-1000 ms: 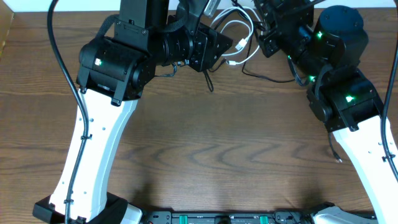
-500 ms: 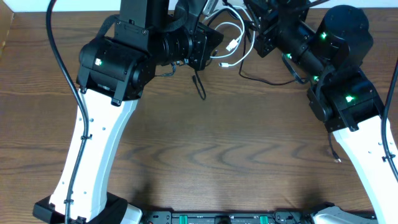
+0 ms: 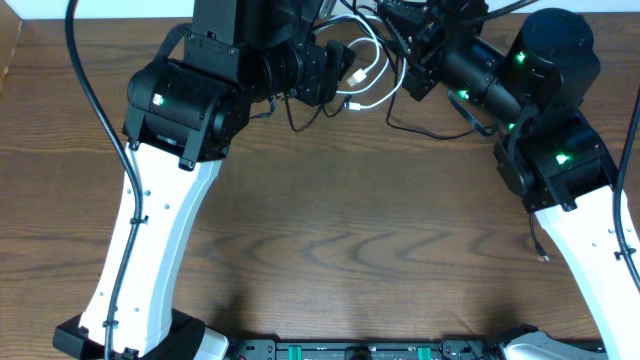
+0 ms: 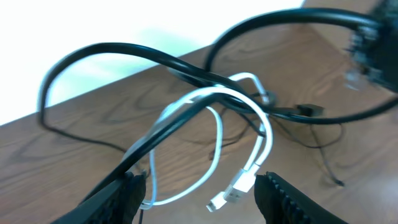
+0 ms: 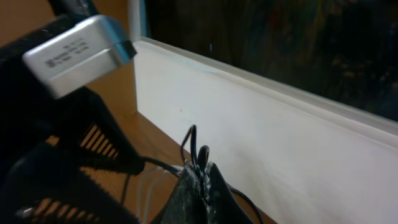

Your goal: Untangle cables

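Jaws on the left gripper gape before the white cable, the right gripper pinches a black cable, label print illegible.

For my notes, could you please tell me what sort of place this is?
Likely a robotics lab bench: a left arm and right arm at a wooden table, tangled cables between them.

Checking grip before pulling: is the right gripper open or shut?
Shut: the right gripper has its fingertips pressed together, with a thin black cable looping out from between them.
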`<action>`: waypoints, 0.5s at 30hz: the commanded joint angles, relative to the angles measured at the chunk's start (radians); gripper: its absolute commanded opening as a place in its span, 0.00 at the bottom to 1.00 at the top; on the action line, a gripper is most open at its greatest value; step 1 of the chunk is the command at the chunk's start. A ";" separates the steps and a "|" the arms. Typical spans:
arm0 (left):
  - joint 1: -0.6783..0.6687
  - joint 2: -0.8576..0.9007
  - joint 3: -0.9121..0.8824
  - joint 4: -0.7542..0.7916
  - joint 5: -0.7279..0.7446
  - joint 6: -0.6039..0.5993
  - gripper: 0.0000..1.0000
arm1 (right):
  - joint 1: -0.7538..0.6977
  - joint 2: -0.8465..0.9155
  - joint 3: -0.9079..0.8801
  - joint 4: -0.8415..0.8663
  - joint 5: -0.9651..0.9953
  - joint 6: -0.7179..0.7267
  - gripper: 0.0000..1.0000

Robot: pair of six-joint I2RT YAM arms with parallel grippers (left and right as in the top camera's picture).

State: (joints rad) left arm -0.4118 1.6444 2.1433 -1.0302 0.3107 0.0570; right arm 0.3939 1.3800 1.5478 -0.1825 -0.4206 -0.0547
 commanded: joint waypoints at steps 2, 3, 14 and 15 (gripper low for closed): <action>0.001 -0.012 0.021 0.003 -0.105 0.072 0.62 | 0.000 -0.026 0.009 0.004 -0.053 0.017 0.01; 0.001 -0.012 0.021 0.006 -0.125 0.087 0.62 | 0.000 -0.026 0.009 0.003 -0.061 0.017 0.01; 0.000 -0.012 0.021 0.031 -0.261 0.156 0.62 | 0.001 -0.027 0.009 -0.039 -0.072 0.017 0.01; 0.000 -0.011 0.021 0.024 -0.240 0.160 0.62 | 0.001 -0.027 0.009 -0.035 -0.073 0.017 0.01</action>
State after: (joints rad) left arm -0.4133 1.6444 2.1433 -0.9951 0.0875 0.1864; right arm 0.3939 1.3788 1.5478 -0.2226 -0.4721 -0.0540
